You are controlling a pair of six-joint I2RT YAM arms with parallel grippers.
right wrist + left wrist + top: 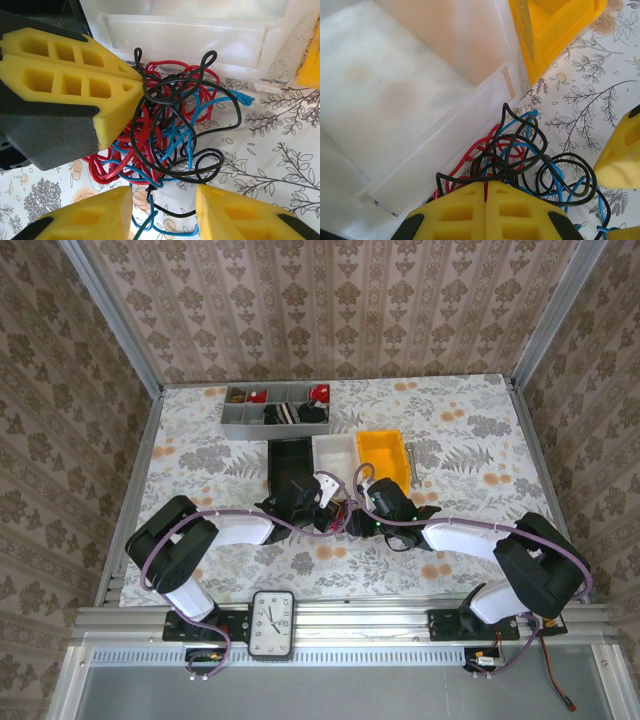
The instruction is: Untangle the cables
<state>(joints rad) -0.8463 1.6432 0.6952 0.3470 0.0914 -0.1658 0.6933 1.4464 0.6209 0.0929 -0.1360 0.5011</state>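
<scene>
From overhead the cables (338, 520) are almost lost. My two wrists meet over them just in front of the white bin (334, 452), and only a speck of red and dark shows between the housings. The wrist cameras show more: one loose clump of red, black and blue strands lying on the flowered table (280, 165), close against the white bin's near wall, with the yellow bin (555, 25) off to one side. My left gripper (486, 187) is pressed fully together, no gap between its yellow pads. From its own camera the pads cover the spot where the strands run under them. From the right wrist I see those tips pinched at the clump's edge with wires coming out of them, though I cannot tell which strand is caught. My right gripper (164, 197) stands apart at the clump's near side, holding nothing. A black strand and a blue one trail out between its fingers, whose lower parts are cut off by the frame edge.
</scene>
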